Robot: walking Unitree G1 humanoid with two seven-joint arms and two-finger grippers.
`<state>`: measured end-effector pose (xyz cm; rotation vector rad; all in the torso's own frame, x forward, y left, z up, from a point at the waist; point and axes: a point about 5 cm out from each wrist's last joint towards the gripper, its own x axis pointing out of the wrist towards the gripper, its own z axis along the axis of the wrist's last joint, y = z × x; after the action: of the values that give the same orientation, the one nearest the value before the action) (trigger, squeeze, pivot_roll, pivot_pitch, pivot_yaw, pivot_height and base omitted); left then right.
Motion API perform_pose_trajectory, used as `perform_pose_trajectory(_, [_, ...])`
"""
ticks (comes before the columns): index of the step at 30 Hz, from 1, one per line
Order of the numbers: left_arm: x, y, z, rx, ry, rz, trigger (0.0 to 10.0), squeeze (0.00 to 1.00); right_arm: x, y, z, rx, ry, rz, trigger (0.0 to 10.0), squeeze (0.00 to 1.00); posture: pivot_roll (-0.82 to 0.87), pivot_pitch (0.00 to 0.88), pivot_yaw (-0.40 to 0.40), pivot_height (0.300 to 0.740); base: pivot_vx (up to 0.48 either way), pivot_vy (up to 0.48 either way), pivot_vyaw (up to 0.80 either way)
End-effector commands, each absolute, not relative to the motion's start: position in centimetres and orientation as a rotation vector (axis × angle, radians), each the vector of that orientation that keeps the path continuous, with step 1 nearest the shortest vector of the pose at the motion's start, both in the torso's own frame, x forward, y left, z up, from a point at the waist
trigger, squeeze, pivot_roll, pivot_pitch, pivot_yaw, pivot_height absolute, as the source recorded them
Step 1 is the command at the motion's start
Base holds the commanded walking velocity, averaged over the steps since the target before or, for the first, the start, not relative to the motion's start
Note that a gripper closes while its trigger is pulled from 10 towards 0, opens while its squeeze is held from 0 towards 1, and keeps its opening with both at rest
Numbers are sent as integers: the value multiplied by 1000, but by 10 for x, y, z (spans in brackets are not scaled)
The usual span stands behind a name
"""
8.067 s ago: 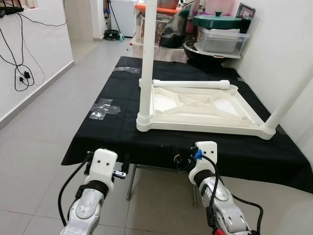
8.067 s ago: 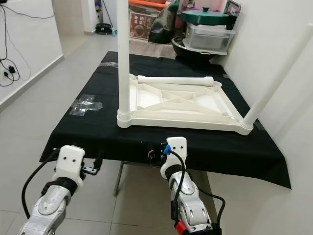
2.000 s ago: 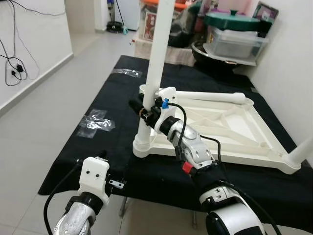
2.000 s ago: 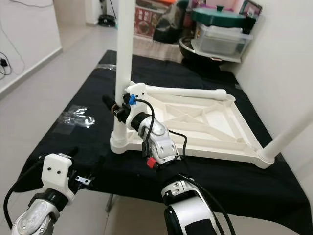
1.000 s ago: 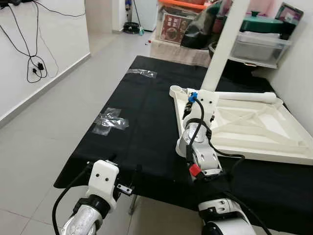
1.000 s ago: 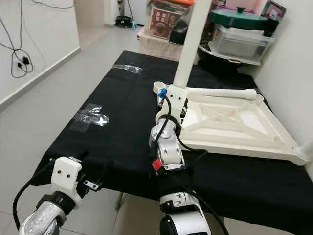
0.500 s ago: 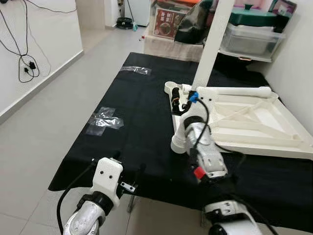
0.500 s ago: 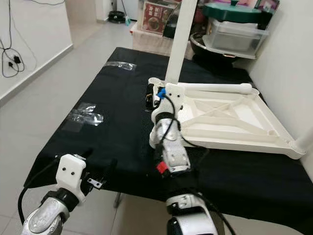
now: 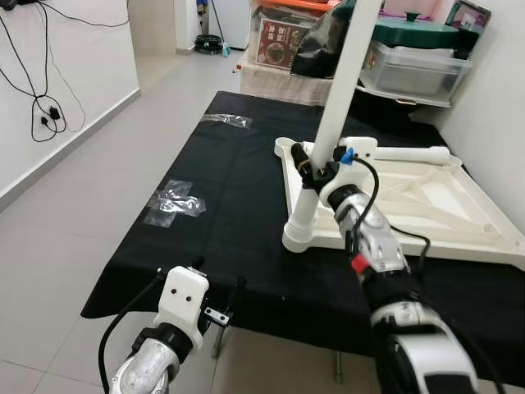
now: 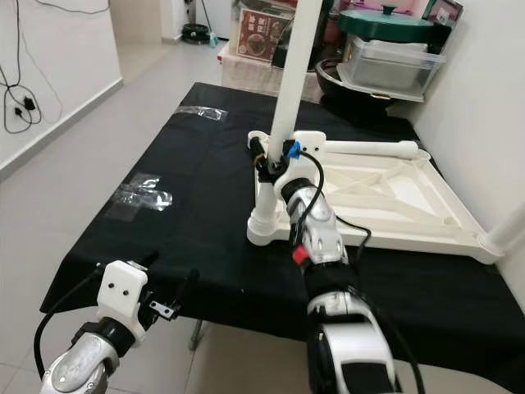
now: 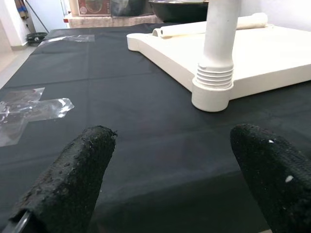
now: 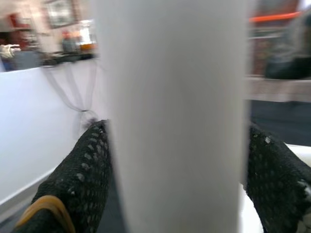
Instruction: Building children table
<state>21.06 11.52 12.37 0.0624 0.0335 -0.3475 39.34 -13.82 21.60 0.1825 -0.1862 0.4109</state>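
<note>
An upturned white plastic tabletop (image 9: 410,240) lies on a black-covered table (image 9: 238,213). One white leg (image 9: 340,82) stands upright in its near left corner socket (image 9: 299,236). My right gripper (image 9: 310,164) is shut on this leg a little above the socket; in the right wrist view the leg (image 12: 175,116) sits between the two black fingers (image 12: 85,170). A loose leg (image 9: 410,153) rests along the tabletop's far edge. Another leg (image 10: 507,230) rises from the near right corner. My left gripper (image 11: 172,131) hangs open at the table's front edge, holding nothing.
Clear tape patches (image 9: 176,199) stick to the cloth at the left and far left (image 9: 225,120). Storage boxes and a green-lidded container (image 9: 418,37) crowd the far end. A white wall runs close along the right. Open tiled floor (image 9: 74,213) lies to the left.
My right forearm has swung to the right of the upright leg, with the gripper still at the leg. The left arm stays low at the table's front edge.
</note>
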Motion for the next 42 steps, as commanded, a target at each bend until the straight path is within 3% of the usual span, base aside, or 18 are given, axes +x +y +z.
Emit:
perform_pose_trajectory(1, [211, 112, 122, 70, 34, -356, 10000, 0, 397, -135, 223, 210, -190, 521, 10000, 0, 130, 0, -135, 740, 0, 0, 0])
perform_pose_trajectory(9, [208, 110, 124, 73, 27, -363, 10000, 0, 399, -125, 229, 181, -115, 801, 10000, 0, 144, 0, -141, 740, 0, 0, 0])
perform_pose_trajectory(22, [205, 110, 126, 75, 26, -366, 10000, 0, 396, -110, 227, 112, -29, 1024, 10000, 0, 177, 4, -147, 740, 0, 0, 0])
perform_pose_trajectory(23, [204, 110, 126, 76, 27, -368, 10000, 0, 396, -107, 227, 109, -25, 1025, 8549, 0, 177, 2, -145, 740, 0, 0, 0])
perform_pose_trajectory(24, [204, 110, 126, 76, 27, -368, 10000, 0, 396, -107, 227, 109, -25, 1025, 8549, 0, 177, 2, -145, 740, 0, 0, 0])
perform_pose_trajectory(25, [204, 109, 125, 78, 28, -369, 10000, 0, 397, -104, 228, 116, -33, 1018, 0, 0, 182, 3, -150, 740, 0, 0, 0])
perform_pose_trajectory(37, [207, 108, 126, 69, 23, -363, 10000, 0, 398, -102, 217, 178, -82, 887, 0, 0, 159, 1, -141, 740, 0, 0, 0])
perform_pose_trajectory(42, [209, 108, 126, 68, 20, -361, 10000, 0, 397, -107, 206, 191, -105, 717, 0, 0, 145, 0, -135, 740, 0, 0, 0])
